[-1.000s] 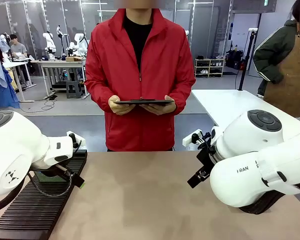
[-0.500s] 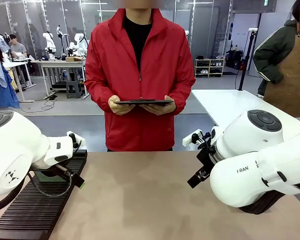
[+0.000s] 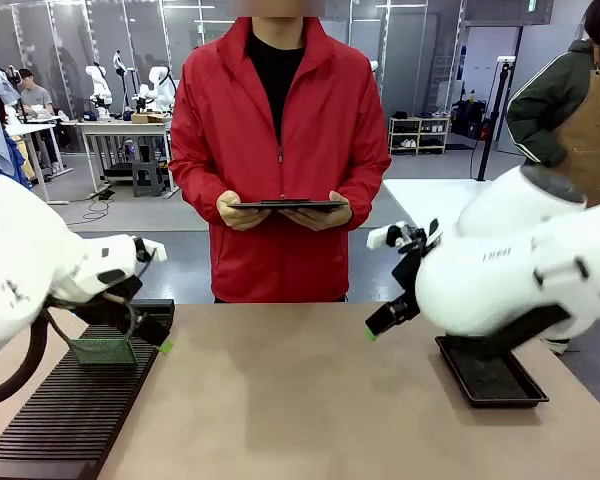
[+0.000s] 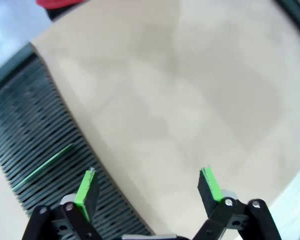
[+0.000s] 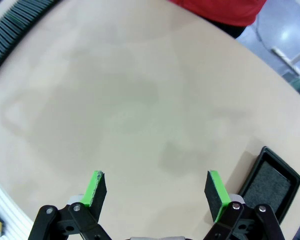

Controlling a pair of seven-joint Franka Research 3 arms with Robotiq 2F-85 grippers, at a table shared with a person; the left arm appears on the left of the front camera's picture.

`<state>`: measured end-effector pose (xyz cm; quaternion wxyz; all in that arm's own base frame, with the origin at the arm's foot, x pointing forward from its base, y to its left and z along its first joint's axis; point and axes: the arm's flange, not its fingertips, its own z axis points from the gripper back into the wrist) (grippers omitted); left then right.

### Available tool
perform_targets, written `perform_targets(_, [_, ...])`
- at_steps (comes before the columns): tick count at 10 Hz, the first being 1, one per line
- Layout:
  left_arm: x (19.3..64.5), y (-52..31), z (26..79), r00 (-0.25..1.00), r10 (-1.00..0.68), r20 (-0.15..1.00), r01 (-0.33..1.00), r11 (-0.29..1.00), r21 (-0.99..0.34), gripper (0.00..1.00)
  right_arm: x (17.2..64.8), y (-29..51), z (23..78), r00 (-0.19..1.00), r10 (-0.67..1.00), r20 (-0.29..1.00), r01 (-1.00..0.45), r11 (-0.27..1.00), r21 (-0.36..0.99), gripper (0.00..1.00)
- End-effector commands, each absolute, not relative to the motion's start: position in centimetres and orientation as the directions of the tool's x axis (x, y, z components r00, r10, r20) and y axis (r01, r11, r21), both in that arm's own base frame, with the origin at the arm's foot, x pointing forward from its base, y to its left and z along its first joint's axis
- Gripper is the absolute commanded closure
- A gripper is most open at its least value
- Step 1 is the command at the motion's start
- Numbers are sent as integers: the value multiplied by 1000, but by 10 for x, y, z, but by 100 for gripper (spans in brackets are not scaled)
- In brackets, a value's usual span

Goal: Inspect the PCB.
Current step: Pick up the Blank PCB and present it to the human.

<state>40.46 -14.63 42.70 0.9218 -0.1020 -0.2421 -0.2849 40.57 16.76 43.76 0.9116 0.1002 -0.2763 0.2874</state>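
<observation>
The PCB is a thin green board standing on edge in a slot of the black ribbed rack at the table's left. In the left wrist view the PCB shows as a thin green line across the rack's ribs. My left gripper hangs just right of the board, above the rack's near-right edge, and its jaws are open with nothing between them. My right gripper hovers over the right half of the table, also open and empty.
A shallow black tray lies on the table under the right arm, also in the right wrist view. A person in a red jacket stands at the far edge holding a dark tablet in both hands. Bare tan tabletop spans the middle.
Both arms have lifted and swung. The right arm rose, uncovering the black tray. The left arm rose too, so the green board in the rack now shows.
</observation>
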Motion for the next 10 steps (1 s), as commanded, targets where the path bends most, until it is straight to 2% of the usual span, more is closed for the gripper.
perform_targets(1, [407, -114, 454, 761, -434, 482, 601, 752, -271, 0, 408, 140, 455, 703, 422, 572, -629, 745, 223, 0])
perform_targets(3, [399, -80, 468, 798, -384, 463, 599, 591, -541, 0, 401, 105, 468, 753, 333, 568, -625, 632, 458, 0])
perform_targets(5, [380, -24, 469, 838, -309, 451, 546, 485, -683, 0, 389, 49, 466, 826, 235, 512, -554, 508, 660, 0])
perform_targets(8, [345, 53, 454, 853, -165, 494, 513, 437, -739, 0, 361, -38, 450, 937, 62, 342, -338, 393, 855, 0])
perform_targets(10, [313, 99, 441, 822, -78, 565, 538, 433, -723, 0, 333, -91, 438, 974, -1, 225, -211, 342, 916, 0])
